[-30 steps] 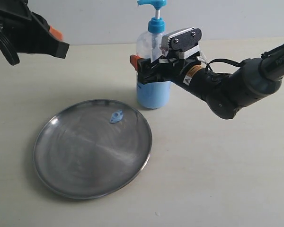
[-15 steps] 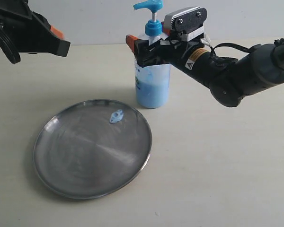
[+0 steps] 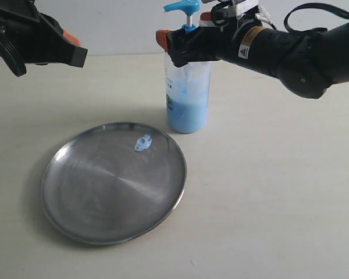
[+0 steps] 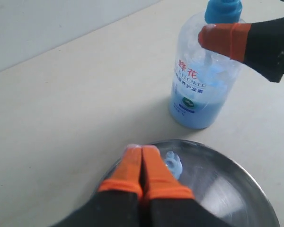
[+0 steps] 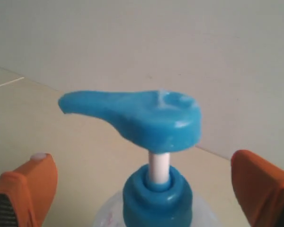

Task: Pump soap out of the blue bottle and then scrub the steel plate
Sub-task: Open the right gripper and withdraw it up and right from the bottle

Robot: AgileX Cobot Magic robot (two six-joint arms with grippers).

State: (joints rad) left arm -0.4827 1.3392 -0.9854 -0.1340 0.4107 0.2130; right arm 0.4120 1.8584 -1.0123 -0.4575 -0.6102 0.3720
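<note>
Standing upright on the pale desk, the blue bottle sits just beside the steel plate in the exterior view, its lower part filled with light blue liquid. A small blob of soap lies on the plate, close to the rim nearest the bottle. The right end effector reaches in from the right at the height of the pump head, with one orange-tipped finger on either side of the bottle's neck. The left end effector hangs above the desk at the upper left, well apart from both plate and bottle. From the left wrist view, the left end effector is closed and empty, its two orange fingertips pressed together above the plate's rim, with the soap just beyond them. The bottle stands past the plate with a narrow strip of desk between them, its printed label facing the camera, and one orange fingertip of the other arm sits near its shoulder. From the right wrist view, the right end effector is wide open and grips nothing. Its orange fingertips flank the blue collar with clear gaps on both sides. The pump head stands raised on its white stem.
</note>
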